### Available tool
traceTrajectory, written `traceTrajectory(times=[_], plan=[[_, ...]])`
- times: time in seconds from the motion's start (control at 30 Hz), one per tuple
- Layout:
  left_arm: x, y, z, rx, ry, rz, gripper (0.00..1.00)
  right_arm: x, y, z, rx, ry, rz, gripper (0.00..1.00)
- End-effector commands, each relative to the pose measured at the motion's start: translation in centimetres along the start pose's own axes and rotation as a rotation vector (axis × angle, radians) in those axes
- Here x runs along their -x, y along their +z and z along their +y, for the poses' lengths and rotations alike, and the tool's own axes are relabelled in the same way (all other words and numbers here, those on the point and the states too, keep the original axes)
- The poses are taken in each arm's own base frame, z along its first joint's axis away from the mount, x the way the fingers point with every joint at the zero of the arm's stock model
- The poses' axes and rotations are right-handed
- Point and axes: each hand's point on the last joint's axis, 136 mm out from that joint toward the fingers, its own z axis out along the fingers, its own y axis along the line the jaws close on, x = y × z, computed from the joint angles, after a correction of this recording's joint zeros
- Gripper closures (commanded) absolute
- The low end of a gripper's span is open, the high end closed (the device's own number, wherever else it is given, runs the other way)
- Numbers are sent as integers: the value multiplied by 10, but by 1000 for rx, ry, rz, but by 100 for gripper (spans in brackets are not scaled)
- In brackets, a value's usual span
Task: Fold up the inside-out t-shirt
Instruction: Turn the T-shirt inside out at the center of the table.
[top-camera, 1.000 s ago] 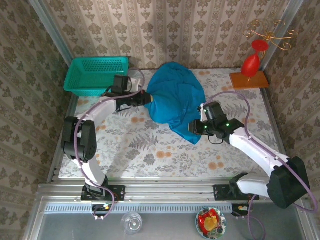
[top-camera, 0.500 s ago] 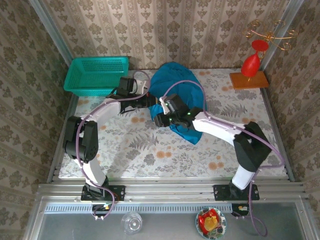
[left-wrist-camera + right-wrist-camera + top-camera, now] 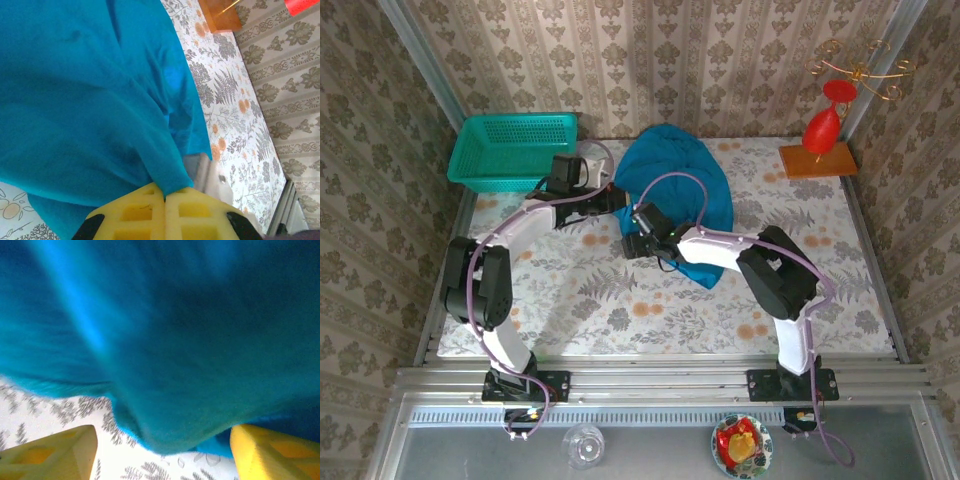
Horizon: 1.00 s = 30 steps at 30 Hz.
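The bright blue t-shirt (image 3: 675, 190) lies bunched in the middle of the far half of the table. My left gripper (image 3: 616, 198) is at its left edge, and the left wrist view shows the yellow fingers (image 3: 137, 212) shut on a pinched fold of the t-shirt (image 3: 90, 85). My right gripper (image 3: 633, 241) sits just in front of it at the shirt's lower-left edge. In the right wrist view its yellow fingers (image 3: 55, 452) stand wide open, with a drooping lobe of the t-shirt (image 3: 170, 355) hanging between them above the tablecloth.
A teal mesh basket (image 3: 512, 150) stands at the far left corner. A red ornament on an orange wooden base (image 3: 819, 157) stands at the far right. The right arm (image 3: 740, 245) lies across the shirt's front edge. The floral tablecloth (image 3: 620, 300) is bare in front.
My right arm has swung left along the shirt's front edge, from its lower-right part to its lower-left edge. The left gripper has kept its hold and barely moved.
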Motion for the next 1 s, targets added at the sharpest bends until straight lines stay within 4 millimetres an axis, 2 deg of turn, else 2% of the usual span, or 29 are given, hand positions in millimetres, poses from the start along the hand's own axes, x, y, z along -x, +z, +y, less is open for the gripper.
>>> traceTrajectory(times=[0.0, 0.1, 0.27, 0.5, 0.63, 0.77, 0.93, 0.97], plan=[[10, -14, -9, -8, 12, -49, 95, 29, -3, -5, -75, 6, -96, 45], [11, -19, -4, 7, 6, -60, 95, 36, -19, -9, -96, -20, -107, 69], [13, -29, 8, 57, 10, -83, 95, 42, -61, -12, -83, -54, -118, 100], [3, -32, 8, 79, 72, -29, 87, 59, -125, -31, -45, -65, -127, 100], [-1, -37, 7, 128, 180, -31, 81, 74, -159, -46, 43, -23, -113, 100], [-9, -35, -11, 105, 335, -14, 73, 90, -183, -53, 228, 103, -98, 100], [-14, -35, -43, 112, 550, -39, 61, 110, -205, -50, 343, 147, -107, 100], [-21, -30, -60, 90, 609, -42, 60, 115, -208, -49, 361, 155, -110, 100]])
